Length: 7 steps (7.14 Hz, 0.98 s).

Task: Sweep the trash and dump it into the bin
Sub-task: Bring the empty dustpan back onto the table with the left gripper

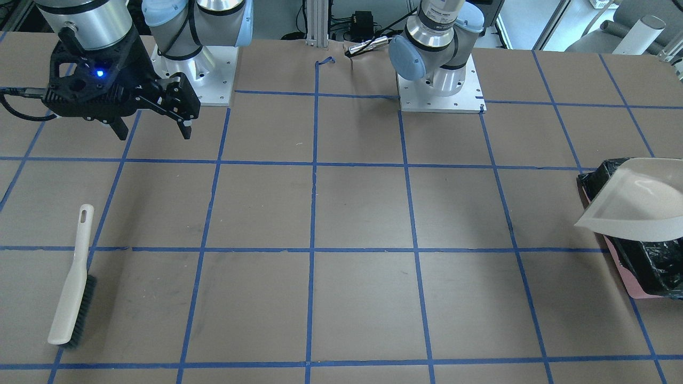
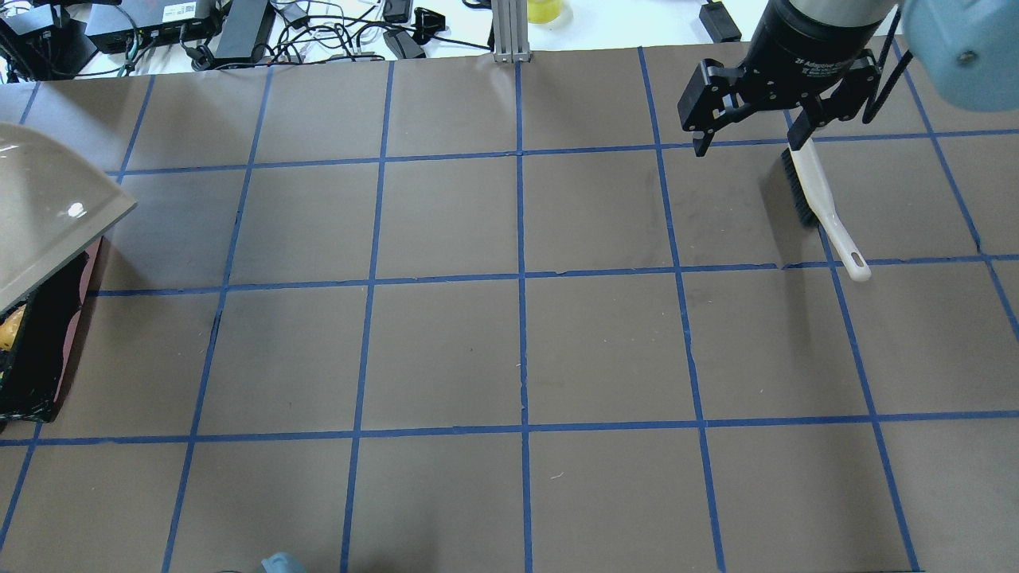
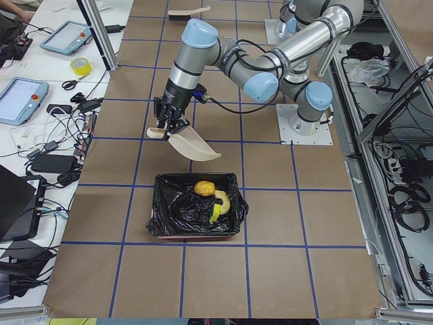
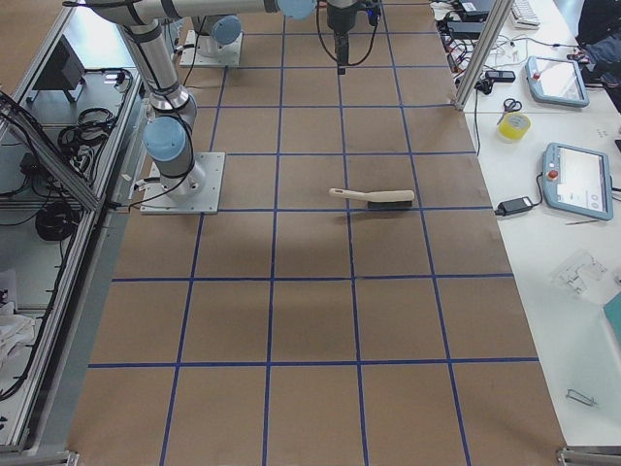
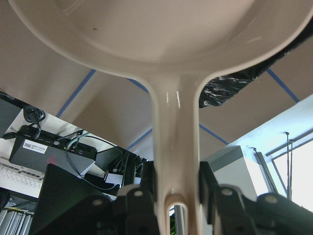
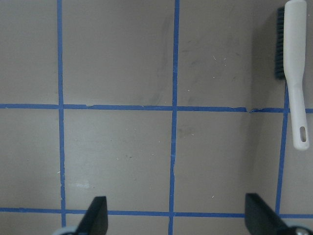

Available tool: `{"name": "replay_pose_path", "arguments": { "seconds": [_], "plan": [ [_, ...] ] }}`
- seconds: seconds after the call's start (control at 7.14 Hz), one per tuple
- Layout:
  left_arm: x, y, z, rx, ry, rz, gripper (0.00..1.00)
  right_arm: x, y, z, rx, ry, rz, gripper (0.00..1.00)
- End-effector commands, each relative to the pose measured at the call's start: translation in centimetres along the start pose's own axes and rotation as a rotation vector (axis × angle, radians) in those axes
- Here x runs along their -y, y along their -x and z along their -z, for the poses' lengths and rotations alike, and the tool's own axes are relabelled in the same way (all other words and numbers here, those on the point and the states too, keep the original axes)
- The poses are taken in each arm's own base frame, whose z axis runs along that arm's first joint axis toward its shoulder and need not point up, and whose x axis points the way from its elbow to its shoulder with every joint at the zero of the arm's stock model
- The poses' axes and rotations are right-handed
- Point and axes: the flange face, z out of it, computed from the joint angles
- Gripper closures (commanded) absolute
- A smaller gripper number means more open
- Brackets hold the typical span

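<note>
The trash, a golden-brown lump (image 3: 205, 187) and a yellow-green sponge wedge (image 3: 220, 206), lies inside the bin (image 3: 169, 217), a pink container (image 1: 629, 282) lined with a black bag. My left gripper (image 5: 176, 196) is shut on the handle of a beige dustpan (image 1: 635, 202), which hangs tilted over the bin's edge (image 2: 48, 350). At the far side of the table my right gripper (image 1: 155, 130) hovers open and empty. The brush (image 1: 72, 282) lies flat on the table near it, apart from the fingers (image 6: 95, 218).
Blue tape divides the brown table into squares. The two arm bases (image 1: 440, 80) stand on plates along the robot's edge. Cables and electronics (image 2: 239, 28) lie beyond the operators' edge. The bin sits close to the table's left end.
</note>
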Motion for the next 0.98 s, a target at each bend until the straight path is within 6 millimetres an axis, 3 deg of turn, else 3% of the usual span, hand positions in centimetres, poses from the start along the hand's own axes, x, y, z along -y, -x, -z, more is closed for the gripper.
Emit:
{"name": "replay_pose_path", "arguments": {
  "seconds": [0.0, 0.56, 0.84],
  "plan": [
    [2.7, 3.3, -2.3, 0.083, -0.084, 0.169, 1.00, 0.1, -0.1, -0.1, 0.000, 0.001, -0.002, 0.00],
    [6.2, 7.5, -3.3, 0.012, -0.227, 0.664, 1.00, 0.0, -0.1, -0.1, 0.000, 0.003, -0.002, 0.00],
    [8.8, 10.1, -4.9, -0.106, -0.374, 0.802, 1.00, 0.0, -0.1, -0.1, 0.000, 0.003, -0.002, 0.00]
  ]
}}
